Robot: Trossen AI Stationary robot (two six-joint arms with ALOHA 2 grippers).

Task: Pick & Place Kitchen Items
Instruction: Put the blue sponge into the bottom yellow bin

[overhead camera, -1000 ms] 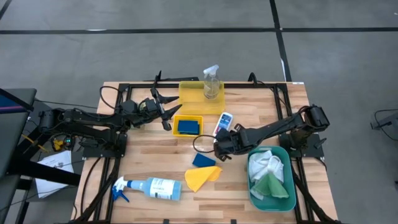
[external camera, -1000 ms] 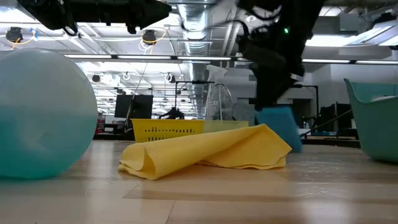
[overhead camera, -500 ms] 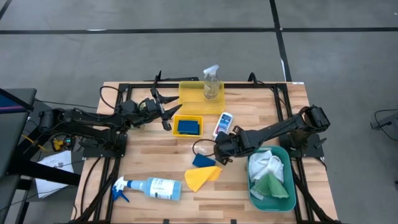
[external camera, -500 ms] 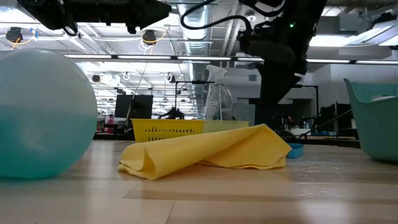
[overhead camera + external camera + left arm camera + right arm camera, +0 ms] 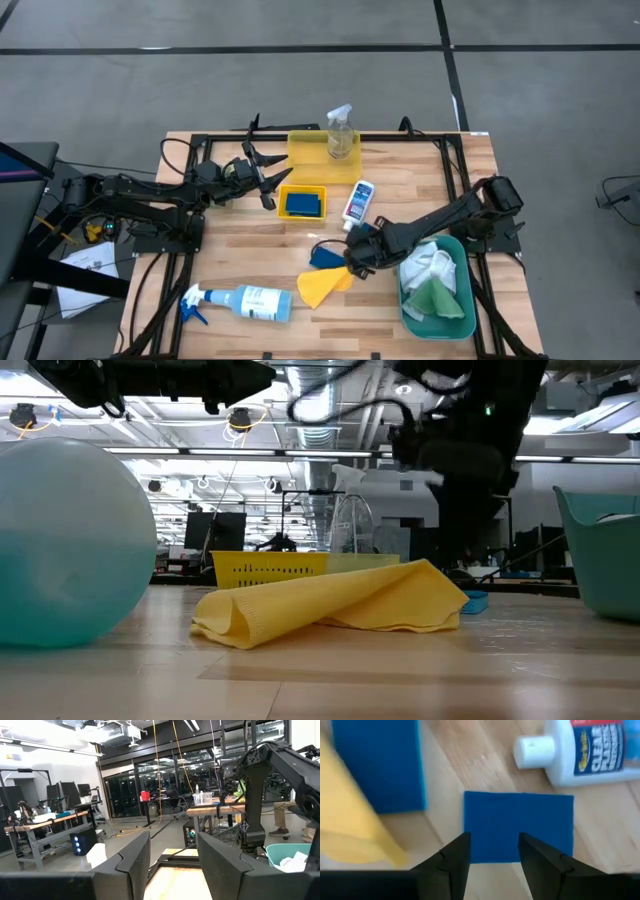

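Right gripper (image 5: pixel 357 262) open, empty, over blue sponge (image 5: pixel 325 257) mid-tabletop.
Another sponge touches yellow cloth (image 5: pixel 322 286); spray bottle (image 5: pixel 240 301) near front edge; teal bin (image 5: pixel 408 306) crowds right; left gripper (image 5: pixel 268 180) parted, idle beyond.

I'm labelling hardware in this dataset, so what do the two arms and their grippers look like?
Both arms are black, built of slim jointed segments. The left gripper ends in two thin pointed prongs; black cables loop beside its arm. The right gripper is chunkier, with a cable loop beside it. In the wrist views the fingers are dark, matte, angular blocks with bevelled edges. No markings are visible.
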